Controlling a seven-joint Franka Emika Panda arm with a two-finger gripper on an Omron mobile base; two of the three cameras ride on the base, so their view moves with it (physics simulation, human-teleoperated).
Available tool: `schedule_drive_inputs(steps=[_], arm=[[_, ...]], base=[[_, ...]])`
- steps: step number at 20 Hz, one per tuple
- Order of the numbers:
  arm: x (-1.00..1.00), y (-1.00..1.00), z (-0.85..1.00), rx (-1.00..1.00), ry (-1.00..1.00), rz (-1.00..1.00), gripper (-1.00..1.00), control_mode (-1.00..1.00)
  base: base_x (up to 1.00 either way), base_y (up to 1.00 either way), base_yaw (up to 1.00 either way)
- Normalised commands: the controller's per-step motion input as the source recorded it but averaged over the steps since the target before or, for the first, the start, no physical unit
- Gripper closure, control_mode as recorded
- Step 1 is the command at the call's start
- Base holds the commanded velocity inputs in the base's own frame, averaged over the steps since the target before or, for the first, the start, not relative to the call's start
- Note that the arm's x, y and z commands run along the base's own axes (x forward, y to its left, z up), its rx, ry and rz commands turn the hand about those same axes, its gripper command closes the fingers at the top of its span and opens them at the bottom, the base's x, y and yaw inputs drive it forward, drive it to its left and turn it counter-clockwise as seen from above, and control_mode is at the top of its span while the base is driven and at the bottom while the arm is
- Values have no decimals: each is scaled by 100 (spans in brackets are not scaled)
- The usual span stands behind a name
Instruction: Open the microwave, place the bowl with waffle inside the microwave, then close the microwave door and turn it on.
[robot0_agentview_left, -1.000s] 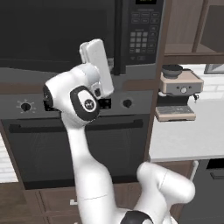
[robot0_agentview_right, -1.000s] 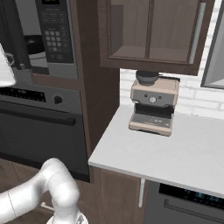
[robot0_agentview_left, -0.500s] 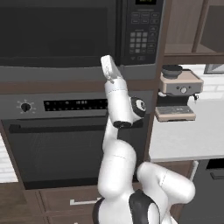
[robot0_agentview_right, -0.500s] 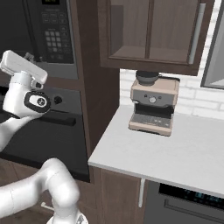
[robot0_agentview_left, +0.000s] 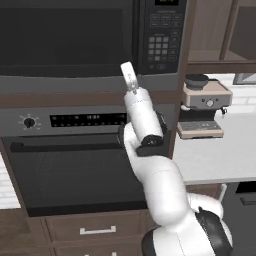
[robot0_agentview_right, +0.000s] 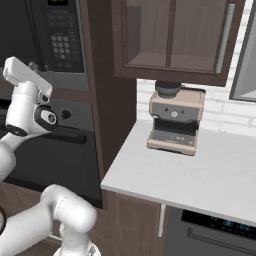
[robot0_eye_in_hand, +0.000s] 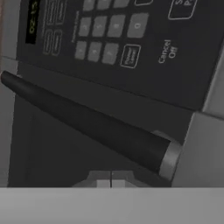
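Up close, microwave (robot0_agentview_left: 90, 42) keypad (robot0_eye_in_hand: 109, 30) cropped, jaws visible

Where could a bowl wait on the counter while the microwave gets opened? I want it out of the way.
The white counter is bare in front of the coffee machine and to its right, out to the brick wall. Its back left corner, under the wall cabinet, is taken by the machine.

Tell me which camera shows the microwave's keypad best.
The hand view: the keypad is close, with single buttons and the "Cancel Off" label legible. The left base view and right base view show it small, at a distance.
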Motion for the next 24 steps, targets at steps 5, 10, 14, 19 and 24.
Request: schedule_drive_inputs(steps=[5, 10, 14, 19, 24], arm=[[-100, 5, 27, 17, 22, 30, 100, -100], [-100, 0, 79, 22, 6, 26, 100, -100], [-100, -14, 83, 20, 2, 6, 100, -100], [-91, -36, 15, 5, 22, -2, 100, -100], [-69, -22, -10, -2, 42, -6, 100, -100]], base=[[0, 0, 0], [0, 0, 0], [0, 0, 0], [0, 0, 0], [0, 0, 0]])
